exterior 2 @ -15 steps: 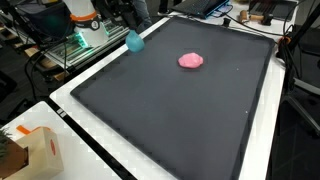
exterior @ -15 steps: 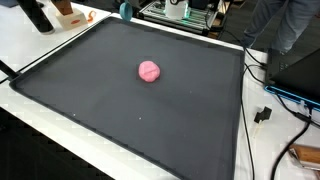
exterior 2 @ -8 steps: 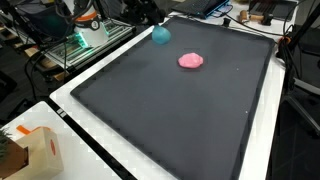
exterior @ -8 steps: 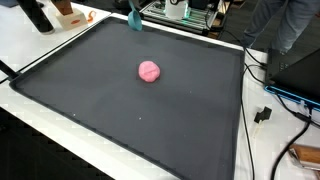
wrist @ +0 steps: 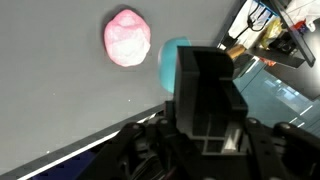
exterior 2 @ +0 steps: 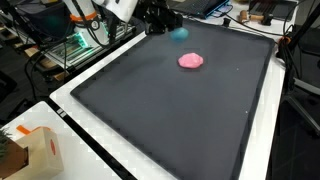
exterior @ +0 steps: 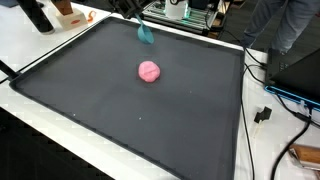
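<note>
Aloft, gripper (exterior 2: 167, 25) clasping teal object (exterior: 146, 35), slanted diagonally

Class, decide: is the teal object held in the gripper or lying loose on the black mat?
Held. The teal object hangs at the gripper tip in both exterior views, apart from the pink lump.

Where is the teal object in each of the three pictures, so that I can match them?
In an exterior view: the teal object is near the top, slightly left of centre, above the pink lump.
In an exterior view: top centre, blurred, up-left of the lump.
Wrist view: centre, partly hidden, right of the lump.
Shared landmark: the pink lump.
</note>
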`<state>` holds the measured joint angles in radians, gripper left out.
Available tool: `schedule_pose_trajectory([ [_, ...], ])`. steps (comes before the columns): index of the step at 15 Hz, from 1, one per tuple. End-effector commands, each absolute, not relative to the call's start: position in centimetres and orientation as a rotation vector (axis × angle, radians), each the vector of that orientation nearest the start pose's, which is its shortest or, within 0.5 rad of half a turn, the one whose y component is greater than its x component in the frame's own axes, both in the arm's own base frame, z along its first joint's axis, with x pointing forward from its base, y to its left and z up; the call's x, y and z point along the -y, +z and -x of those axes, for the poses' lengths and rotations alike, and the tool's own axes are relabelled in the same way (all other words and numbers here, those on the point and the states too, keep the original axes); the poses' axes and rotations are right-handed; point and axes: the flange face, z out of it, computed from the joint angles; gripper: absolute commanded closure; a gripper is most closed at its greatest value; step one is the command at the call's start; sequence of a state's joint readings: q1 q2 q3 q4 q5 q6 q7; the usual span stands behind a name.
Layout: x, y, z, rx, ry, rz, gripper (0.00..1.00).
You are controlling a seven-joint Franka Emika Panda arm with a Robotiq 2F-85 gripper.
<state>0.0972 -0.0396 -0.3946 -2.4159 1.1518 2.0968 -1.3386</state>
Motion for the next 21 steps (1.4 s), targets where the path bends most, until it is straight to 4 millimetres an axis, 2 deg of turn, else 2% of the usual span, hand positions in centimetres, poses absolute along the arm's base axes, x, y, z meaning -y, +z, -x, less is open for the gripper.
schedule_pose_trajectory([
  [1,8.8,29.4,-48.4,0.277,-0.586,2.252,0.75],
  [5,7.7,27.2,-50.0,0.228,-0.561,2.203,0.75],
  [11,7.5,25.0,-51.5,0.174,-0.566,2.182,0.75],
  [21,7.4,23.7,-52.4,0.136,-0.535,2.17,0.75],
])
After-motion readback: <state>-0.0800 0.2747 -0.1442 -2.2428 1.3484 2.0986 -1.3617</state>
